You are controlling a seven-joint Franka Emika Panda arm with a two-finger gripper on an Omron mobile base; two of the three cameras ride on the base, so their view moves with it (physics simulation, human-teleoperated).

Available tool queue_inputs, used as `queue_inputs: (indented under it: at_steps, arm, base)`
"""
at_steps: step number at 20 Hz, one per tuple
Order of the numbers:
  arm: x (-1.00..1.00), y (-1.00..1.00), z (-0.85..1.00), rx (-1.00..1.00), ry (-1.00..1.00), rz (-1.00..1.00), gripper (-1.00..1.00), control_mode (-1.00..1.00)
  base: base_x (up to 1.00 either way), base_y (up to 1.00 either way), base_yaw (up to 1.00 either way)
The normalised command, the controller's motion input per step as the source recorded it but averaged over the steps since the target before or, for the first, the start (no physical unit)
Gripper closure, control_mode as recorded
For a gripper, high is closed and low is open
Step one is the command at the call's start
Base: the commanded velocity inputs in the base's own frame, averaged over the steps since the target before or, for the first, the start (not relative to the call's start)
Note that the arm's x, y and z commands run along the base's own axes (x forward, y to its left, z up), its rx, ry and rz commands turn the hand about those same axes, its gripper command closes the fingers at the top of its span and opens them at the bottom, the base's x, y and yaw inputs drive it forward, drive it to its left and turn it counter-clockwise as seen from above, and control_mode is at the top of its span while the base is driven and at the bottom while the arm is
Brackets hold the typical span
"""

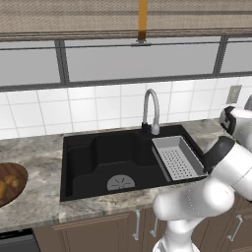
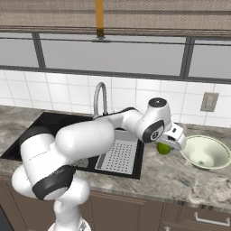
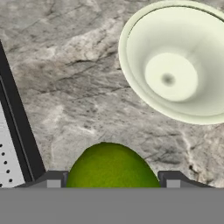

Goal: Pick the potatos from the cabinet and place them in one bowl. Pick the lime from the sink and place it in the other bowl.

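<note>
While the arm [image 2: 81, 144] reaches right over the veined grey stone counter [image 3: 78, 78] | sink [image 1: 98, 162]: black, rectangular, perforated grey strainer [image 1: 178, 157] | wooden bowl [image 1: 7, 183]: round, dark, two golden potatoes [image 1: 9, 184] inside | pale bowl [image 3: 179, 65]: smooth, glossy, beside gripper | gripper [image 3: 113, 183]: pinching round green lime [image 3: 109, 168] above counter

The lime [image 3: 109, 166], round and yellow-green, sits between the end effector [image 3: 113, 179] fingers above the worktop [image 3: 78, 78], near the pale bowl [image 2: 224, 153]. Two golden-brown potatoes [image 1: 12, 182] lie in the dark wooden bowl [image 1: 17, 172] left of the black sink [image 1: 78, 162].
</note>
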Motion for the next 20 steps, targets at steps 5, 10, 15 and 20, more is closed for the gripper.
queue_inputs:
  at_steps: [5,10,15,20]
  arm:
    - [0.16,-0.42,0.12,0.0,0.0,-0.02,1.0,-1.0]
    - [0.22,-0.41,0.06,0.05,0.0,0.0,1.0,-1.0]
    - [0.09,-0.4,0.0,0.05,0.0,0.0,1.0,-1.0]
    - [0.05,-0.39,0.0,0.06,0.0,0.0,1.0,-1.0]
  base:
    - [0.0,0.0,0.0]
    - [0.0,0.0,0.0]
    - [0.0,0.0,0.0]
    - [0.0,0.0,0.0]
